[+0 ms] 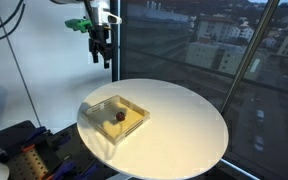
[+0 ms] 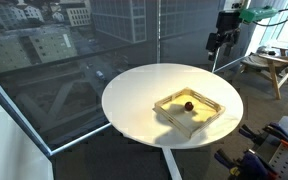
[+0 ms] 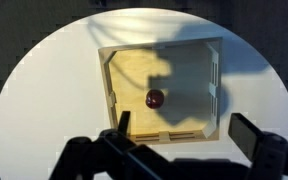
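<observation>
In an exterior view the black robot hand (image 1: 103, 52) hangs high above the left part of the round white tabletop (image 1: 184, 125), its fingers apart and nothing between them. Below and a little right of it lies the shallow square wooden tray (image 1: 132, 106), near the tabletop's left edge, and the small dark red ball (image 1: 117, 117) rests on the tray floor, about in its middle and clear of the walls. The wrist view looks straight down: the ball (image 3: 155, 98) sits just left of the tray's centre, and the tray rim (image 3: 108, 80) frames it.

This looks like the approach stage, before any contact. A grasp would call for lowering the hand straight over the ball, fingers straddling it, without clipping the low tray walls.
</observation>
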Tool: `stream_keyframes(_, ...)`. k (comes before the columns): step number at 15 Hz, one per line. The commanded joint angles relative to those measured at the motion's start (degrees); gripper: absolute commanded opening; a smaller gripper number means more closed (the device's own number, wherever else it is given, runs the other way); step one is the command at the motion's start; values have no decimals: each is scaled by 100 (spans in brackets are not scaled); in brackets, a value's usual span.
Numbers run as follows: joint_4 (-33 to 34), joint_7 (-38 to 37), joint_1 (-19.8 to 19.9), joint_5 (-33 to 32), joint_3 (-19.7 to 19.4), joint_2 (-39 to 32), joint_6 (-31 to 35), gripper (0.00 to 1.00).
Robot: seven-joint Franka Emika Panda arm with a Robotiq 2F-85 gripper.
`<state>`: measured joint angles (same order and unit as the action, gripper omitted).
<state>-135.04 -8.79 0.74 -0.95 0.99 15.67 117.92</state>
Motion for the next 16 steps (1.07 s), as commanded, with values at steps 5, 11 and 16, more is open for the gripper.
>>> stream_keyframes(5,131,-110,-24,115,43,219,-639,100)
stream_keyframes(11,127,68,-71,245,56,350,-849,100)
stream_keyframes(16,104,310,-174,254,50,381,-800,100)
